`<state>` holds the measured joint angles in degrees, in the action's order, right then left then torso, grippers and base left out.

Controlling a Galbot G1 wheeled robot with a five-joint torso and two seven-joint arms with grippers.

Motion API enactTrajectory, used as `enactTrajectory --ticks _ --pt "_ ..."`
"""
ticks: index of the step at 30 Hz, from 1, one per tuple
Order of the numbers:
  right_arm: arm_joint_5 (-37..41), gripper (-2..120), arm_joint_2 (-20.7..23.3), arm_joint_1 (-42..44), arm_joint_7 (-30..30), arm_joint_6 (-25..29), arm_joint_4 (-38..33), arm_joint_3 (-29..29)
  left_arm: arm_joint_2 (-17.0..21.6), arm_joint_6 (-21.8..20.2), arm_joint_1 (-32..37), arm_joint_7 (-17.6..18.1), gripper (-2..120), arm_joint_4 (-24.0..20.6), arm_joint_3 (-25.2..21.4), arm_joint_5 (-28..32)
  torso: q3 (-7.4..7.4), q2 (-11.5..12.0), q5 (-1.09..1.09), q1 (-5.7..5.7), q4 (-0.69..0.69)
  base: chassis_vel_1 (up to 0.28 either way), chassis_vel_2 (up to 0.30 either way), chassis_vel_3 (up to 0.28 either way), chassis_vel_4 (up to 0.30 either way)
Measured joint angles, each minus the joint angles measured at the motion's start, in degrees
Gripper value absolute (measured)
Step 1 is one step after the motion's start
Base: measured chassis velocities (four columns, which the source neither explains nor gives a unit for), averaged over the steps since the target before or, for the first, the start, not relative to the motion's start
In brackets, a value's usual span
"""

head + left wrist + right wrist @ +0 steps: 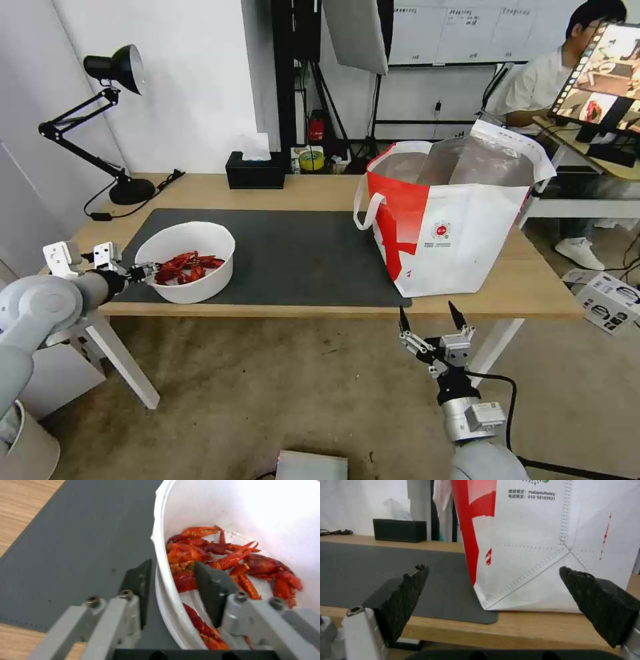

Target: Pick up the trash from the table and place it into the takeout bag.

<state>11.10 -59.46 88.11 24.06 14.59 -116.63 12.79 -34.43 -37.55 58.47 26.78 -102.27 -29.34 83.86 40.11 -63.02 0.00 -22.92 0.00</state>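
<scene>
The left hand (171, 580) has its fingers apart, straddling the near-left rim of the bowl (190, 261), which sits on the mat (293, 260) at the left of the tabletop (320, 190), well apart from the bag (448, 220). The right hand (432, 319) hangs open below the near edge by the bag. A one-sided rim pinch could easily tip the bowl and dump the shells (230, 562) if it slips.

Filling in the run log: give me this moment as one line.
left gripper: straddling rim of bowl of crayfish shells, not closed | right gripper: open, idle below table edge | takeout bag: upright
</scene>
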Motion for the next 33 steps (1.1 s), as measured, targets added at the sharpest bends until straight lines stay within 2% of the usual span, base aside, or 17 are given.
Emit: enactTrajectory --ticks 3,4,7,9,24,33 --pt "-0.18 97 -0.23 0.00 0.00 0.00 0.02 -0.14 0.33 -0.60 0.04 -0.10 17 -0.01 -0.19 -0.05 0.00 0.00 0.00 0.00 0.00 0.000 0.000 0.000 0.000" --pt "-0.18 97 -0.23 0.00 0.00 0.00 0.02 -0.14 0.33 -0.60 0.04 -0.10 17 -0.01 -0.19 -0.05 0.00 0.00 0.00 0.00 0.00 0.000 0.000 0.000 0.000" --pt "-0.21 97 -0.33 -0.12 0.00 0.00 0.12 -0.24 0.42 -0.83 -0.20 -0.20 3 -0.09 -0.12 -0.06 0.00 0.00 0.00 0.00 0.00 0.000 0.000 0.000 0.000" --pt "-0.22 97 -0.37 -0.12 0.00 0.00 0.13 -0.26 0.42 -0.84 -0.20 -0.26 0 -0.09 -0.12 -0.09 0.00 0.00 0.00 0.00 0.00 0.000 0.000 0.000 0.000" --pt "-0.30 97 -0.32 -0.16 -0.04 -0.12 0.07 -0.50 0.48 -0.68 -0.35 -1.62 0 -1.77 -2.16 -0.50 0.00 0.00 -0.01 0.01 0.01 0.000 0.000 0.000 0.000" --pt "-0.33 97 -0.20 0.08 -0.06 -0.30 -0.48 -0.61 2.43 -0.12 -3.35 -0.99 0 -4.87 -4.01 5.25 0.00 0.00 0.00 0.01 0.00 0.000 0.000 0.000 0.000"
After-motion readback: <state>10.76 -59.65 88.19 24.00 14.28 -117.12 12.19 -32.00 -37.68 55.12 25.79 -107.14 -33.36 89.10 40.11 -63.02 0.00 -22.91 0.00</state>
